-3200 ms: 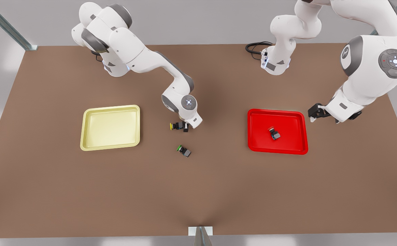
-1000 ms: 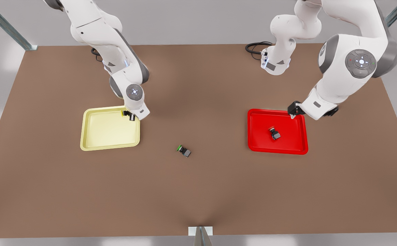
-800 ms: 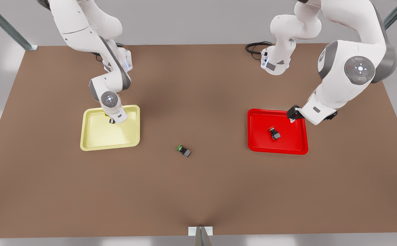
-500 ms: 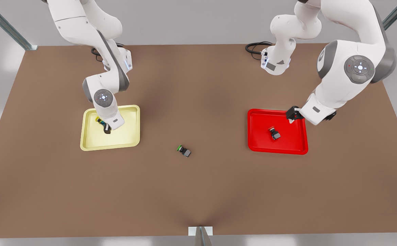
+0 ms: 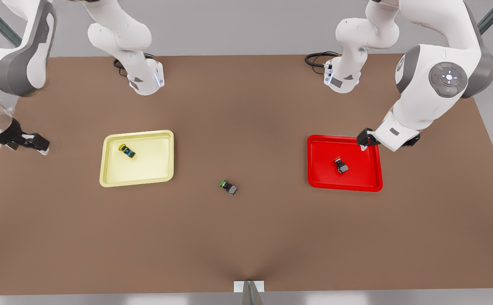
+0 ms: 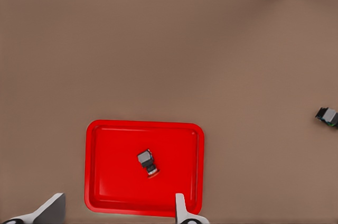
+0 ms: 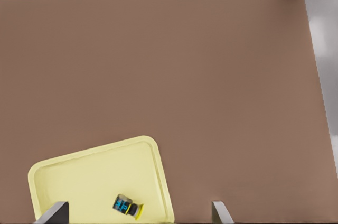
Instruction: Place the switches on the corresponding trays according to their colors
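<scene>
Switches are nearly all sorted, judging by how things lie on the brown table (image 5: 246, 237): two of three rest in trays, so the step in hand looks like the pause between a finished placement and whatever comes for the last one.

The pale yellow tray (image 5: 136, 183) lies well apart from the right tool (image 5: 34, 143), on the side of it toward the table's middle. The red tray (image 5: 343, 189) sits directly under the left tool (image 5: 362, 142), which hovers over the tray's far corner.

Both tools are released and carry nothing. In each wrist view the two fingertips stand wide apart with nothing held between them. The right tool hangs out at the table's edge, on the front view's left.

The yellow switch (image 5: 126, 151) lies on its side inside the yellow tray, well away from the right tool. The red switch (image 5: 341, 165) lies in the middle of the red tray, just below and inward of the left tool. The green switch (image 5: 229, 187) lies on bare table between the trays, well apart from both tools.

No green tray is visible, so the green switch probably has no home. If a move is called for, it is likely to retract both arms.
</scene>
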Available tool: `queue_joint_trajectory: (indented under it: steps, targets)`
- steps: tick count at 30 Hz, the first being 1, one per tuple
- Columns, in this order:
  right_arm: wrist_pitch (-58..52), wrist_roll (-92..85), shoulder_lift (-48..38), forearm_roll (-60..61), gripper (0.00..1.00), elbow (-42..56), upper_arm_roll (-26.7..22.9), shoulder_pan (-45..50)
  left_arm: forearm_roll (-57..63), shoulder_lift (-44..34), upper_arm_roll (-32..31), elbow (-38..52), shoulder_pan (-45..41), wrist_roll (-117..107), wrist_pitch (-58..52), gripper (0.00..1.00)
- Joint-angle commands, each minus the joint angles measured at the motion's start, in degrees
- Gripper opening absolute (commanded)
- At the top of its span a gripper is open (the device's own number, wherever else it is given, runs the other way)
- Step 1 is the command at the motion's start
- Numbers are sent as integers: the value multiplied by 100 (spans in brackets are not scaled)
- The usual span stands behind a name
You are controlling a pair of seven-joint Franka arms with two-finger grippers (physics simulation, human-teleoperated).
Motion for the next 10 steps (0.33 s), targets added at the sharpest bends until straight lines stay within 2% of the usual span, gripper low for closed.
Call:
queue_joint_trajectory:
  steps: [1, 5, 7, 10]
  targets:
    - [1, 0, 1, 0, 100, -4, 3, 870, 14, -5, 5, 0, -4, 0, 0, 100]
    - [36, -18, 54, 9, 100, 14, 12, 870, 14, -5, -39, 0, -12, -18, 0, 100]
    - [-8, 0, 546, 26, 100, 524, 30, 914, 23, -5, -39, 0, -12, -18, 0, 100]
    - [27, -9, 599, 26, 100, 532, 30, 922, 23, 3, -39, 0, -12, -18, 0, 100]
